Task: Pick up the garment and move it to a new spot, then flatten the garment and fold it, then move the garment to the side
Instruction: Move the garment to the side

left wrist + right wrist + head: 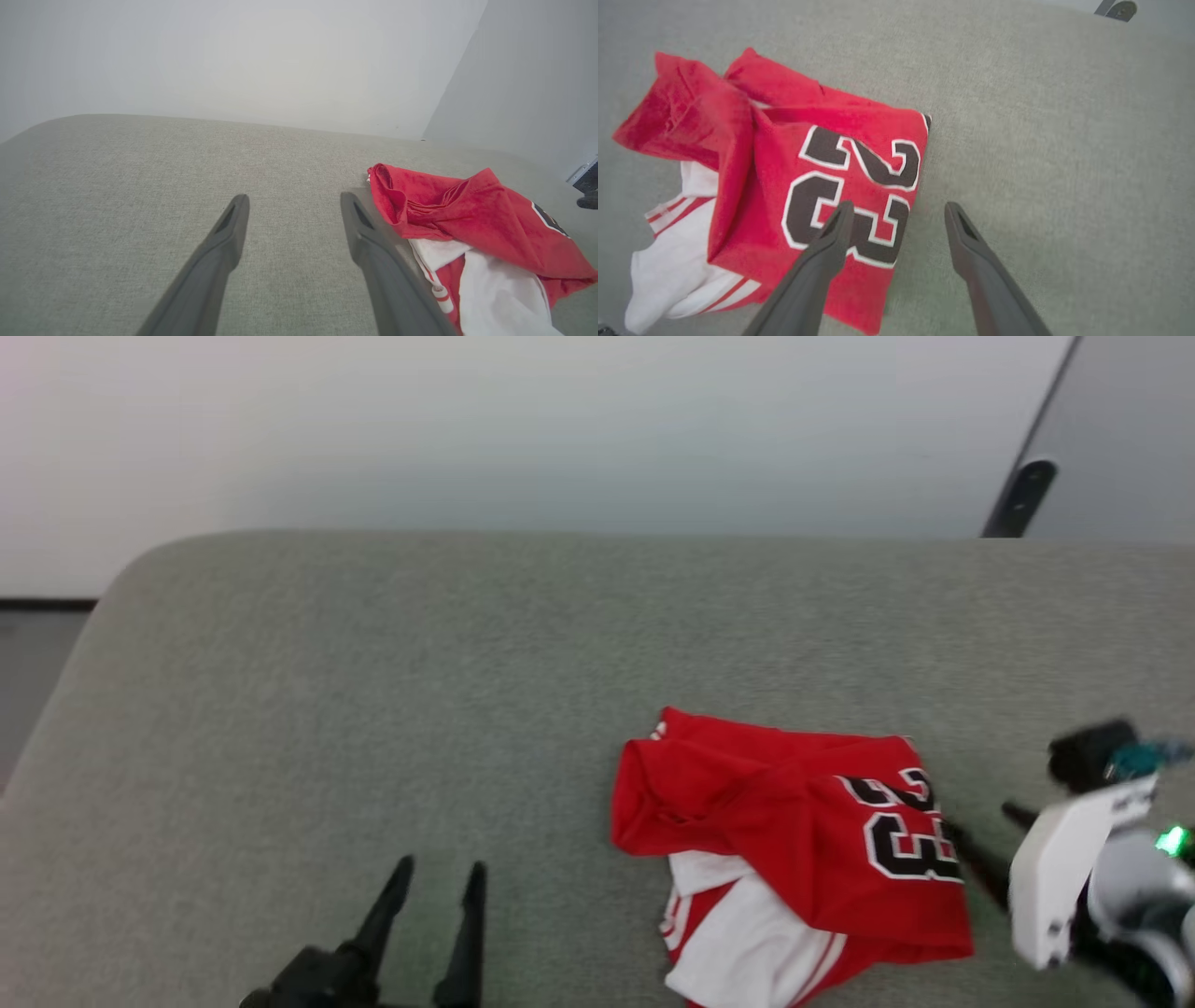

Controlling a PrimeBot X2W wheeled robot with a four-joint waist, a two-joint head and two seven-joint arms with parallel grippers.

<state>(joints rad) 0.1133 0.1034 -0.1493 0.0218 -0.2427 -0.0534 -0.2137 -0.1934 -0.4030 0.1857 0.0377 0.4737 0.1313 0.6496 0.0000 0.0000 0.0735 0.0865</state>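
Padded surface: grey-green fabric with a rounded far-left corner; it carries everything I am working on.
Wall: pale and plain, behind the far edge of the surface.
Garment: I see it lying crumpled and partly folded over itself on the right part of the surface, near the front edge. Red cloth is on top, bunched into a thick fold at its left end.
White sleeve: pokes out from under the red cloth on the near side, with red stripes along its trim.
Print: a black "23" outlined in white, face up near the garment's right edge.
Right gripper: fingers spread apart and holding nothing. In my right wrist view it straddles the garment's right edge, one finger over the "23" and the other over bare fabric. Neither finger touches down.
Left gripper: fingers also parted and empty, over bare surface to the left of the garment. In my left wrist view one finger sits just beside the red fold.
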